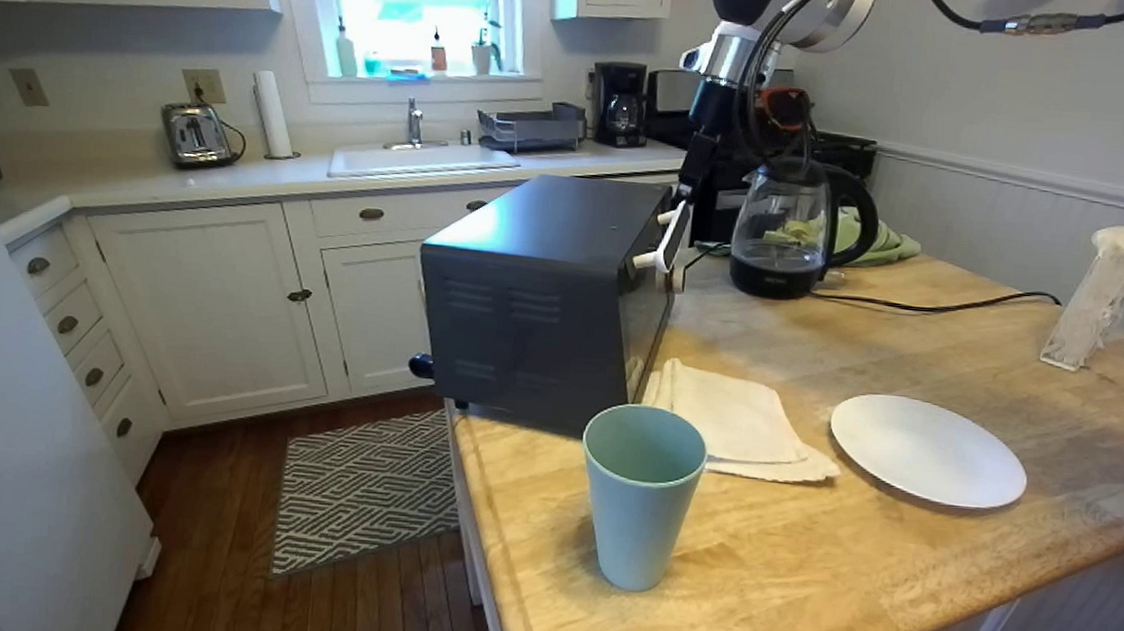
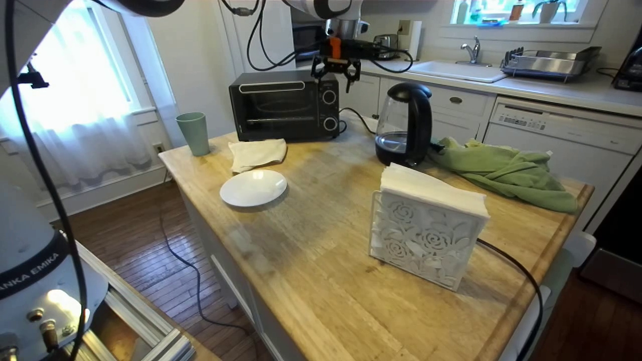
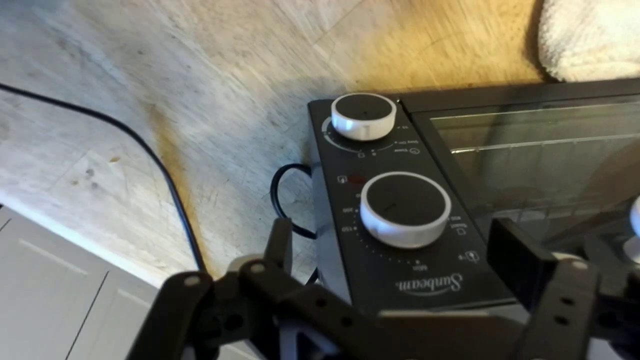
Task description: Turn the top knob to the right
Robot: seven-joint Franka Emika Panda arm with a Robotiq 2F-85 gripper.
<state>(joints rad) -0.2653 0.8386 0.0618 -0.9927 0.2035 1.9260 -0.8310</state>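
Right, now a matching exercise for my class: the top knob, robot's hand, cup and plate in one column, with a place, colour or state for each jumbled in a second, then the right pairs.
Column one
1. top knob
2. hand
3. cup
4. plate

Column two
A. white, lying flat
B. on the front of the toaster oven
C. blue-green, standing upright
D. open, holding nothing

Pairs: 1-B; 2-D; 3-C; 4-A

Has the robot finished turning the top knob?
Looks like it. Done: the open pincer is near the top knob of the Sunbeam toaster oven. In hand: probably backing away, since its fingers stand apart, gripping nothing. Left: likely only moving the hand clear of the oven. How far the knob's turned, I can't tell.
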